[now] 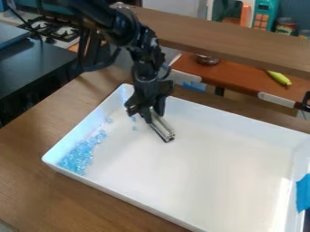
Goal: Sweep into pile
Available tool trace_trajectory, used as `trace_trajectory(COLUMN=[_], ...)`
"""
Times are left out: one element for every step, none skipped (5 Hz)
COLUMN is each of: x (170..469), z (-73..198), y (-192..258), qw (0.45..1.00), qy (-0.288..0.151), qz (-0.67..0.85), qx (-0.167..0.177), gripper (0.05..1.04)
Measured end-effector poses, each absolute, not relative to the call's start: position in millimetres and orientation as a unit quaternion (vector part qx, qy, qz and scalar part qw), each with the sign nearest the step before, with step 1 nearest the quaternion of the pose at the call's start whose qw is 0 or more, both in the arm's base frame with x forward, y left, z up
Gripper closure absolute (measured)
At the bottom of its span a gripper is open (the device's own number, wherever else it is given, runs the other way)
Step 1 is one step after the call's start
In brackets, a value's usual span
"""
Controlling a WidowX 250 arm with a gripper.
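Black two-finger tool (pixel 153 113) grips narrow silver-and-black bar (pixel 162 128) over white rectangular tray (pixel 200 172). Small translucent blue pieces (pixel 79 157) cluster along short side.

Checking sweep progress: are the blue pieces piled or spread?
Mostly piled: blue pieces bunch leftward in the tray, with strays by the end effector.

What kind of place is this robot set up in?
Likely a robot test area with toy kitchens: a small black stove stands at the upper left, a toy banana lies on a brown counter behind the tray.
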State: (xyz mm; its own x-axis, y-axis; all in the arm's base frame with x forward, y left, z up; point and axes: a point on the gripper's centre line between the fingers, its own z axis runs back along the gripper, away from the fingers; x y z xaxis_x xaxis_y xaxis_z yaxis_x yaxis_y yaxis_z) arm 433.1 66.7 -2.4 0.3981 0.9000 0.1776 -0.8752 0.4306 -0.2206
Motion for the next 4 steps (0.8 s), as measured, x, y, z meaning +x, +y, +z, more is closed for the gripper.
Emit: trace_trajectory(x=[423.3, 411.6, 389.0, 367.2], z=[-5.1, -8.2, -9.8, -11.7], y=[76.7, 79.7, 85.2, 87.2], qw=[0.817, 0.812, 0.814, 0.819], qy=[-0.111, -0.098, -0.087, -0.080], qz=[0.565, 0.573, 0.573, 0.568], qx=[-0.040, -0.043, -0.036, -0.026], gripper=[0.727, 0.727, 0.727, 0.727])
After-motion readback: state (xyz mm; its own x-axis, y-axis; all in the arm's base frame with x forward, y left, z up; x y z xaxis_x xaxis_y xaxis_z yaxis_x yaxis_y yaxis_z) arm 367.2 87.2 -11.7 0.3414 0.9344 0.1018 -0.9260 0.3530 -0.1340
